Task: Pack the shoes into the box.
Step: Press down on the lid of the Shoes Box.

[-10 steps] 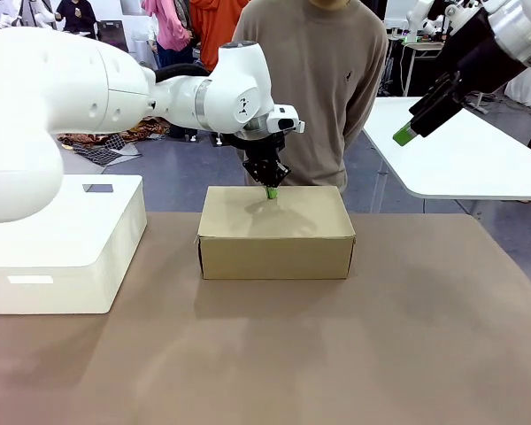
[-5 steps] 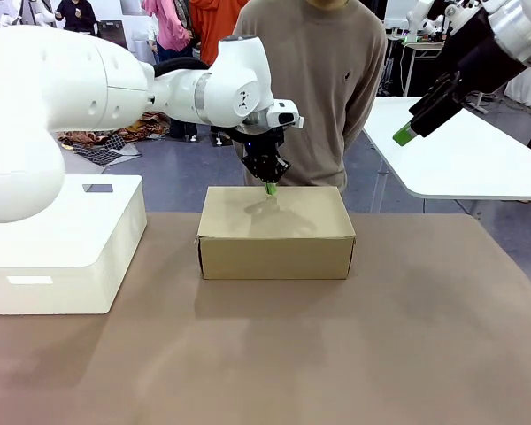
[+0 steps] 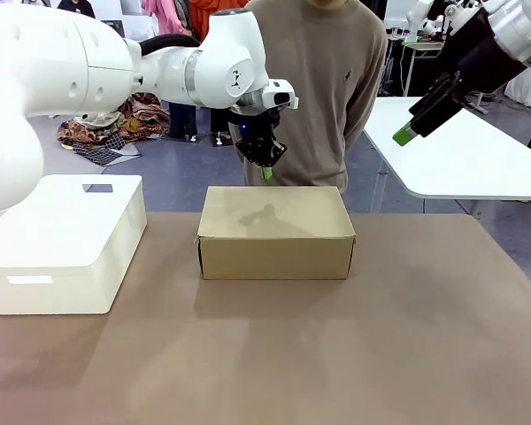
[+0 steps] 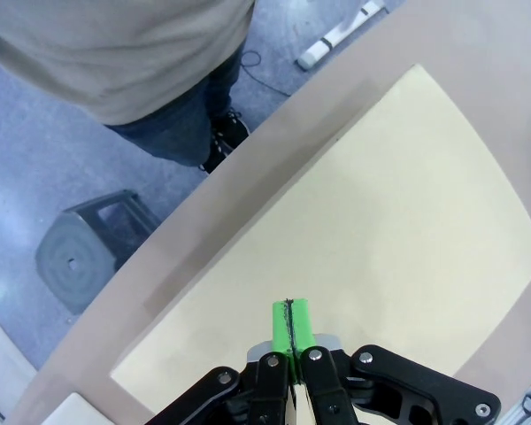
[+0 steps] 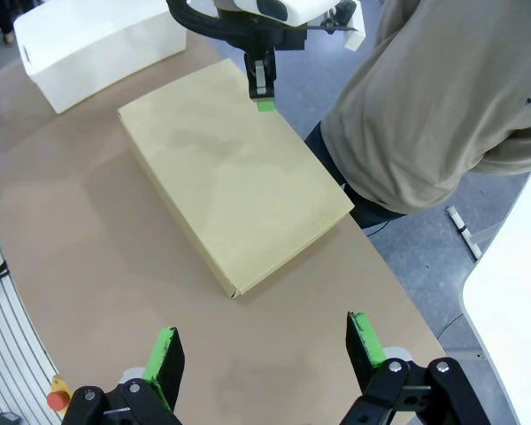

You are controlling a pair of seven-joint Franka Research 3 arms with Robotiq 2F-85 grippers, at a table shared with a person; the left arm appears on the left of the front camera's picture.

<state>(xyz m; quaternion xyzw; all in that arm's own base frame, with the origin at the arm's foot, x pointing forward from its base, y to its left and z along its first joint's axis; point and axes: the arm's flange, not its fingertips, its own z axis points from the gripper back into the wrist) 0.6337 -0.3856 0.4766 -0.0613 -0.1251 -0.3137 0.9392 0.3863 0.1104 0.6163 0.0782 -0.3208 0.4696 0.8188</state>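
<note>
Left hand (image 3: 265, 172) risen off box (image 3: 275, 232) (matte cardboard).

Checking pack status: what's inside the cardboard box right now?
Can't tell. The box has its lid flat and closed, so the inside is covered. Nothing rests on the lid; the left gripper, shut and empty, hangs above its far edge.

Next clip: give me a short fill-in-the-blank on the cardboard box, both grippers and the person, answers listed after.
1. The lid of the cardboard box is ____.
2. The left gripper hangs above the box with its jaws ____.
3. The right gripper, raised off to the side, has its jaws ____.
4. The person stands at the ____ side of the table, behind the box.

Missing words: closed; shut; open; far
</note>
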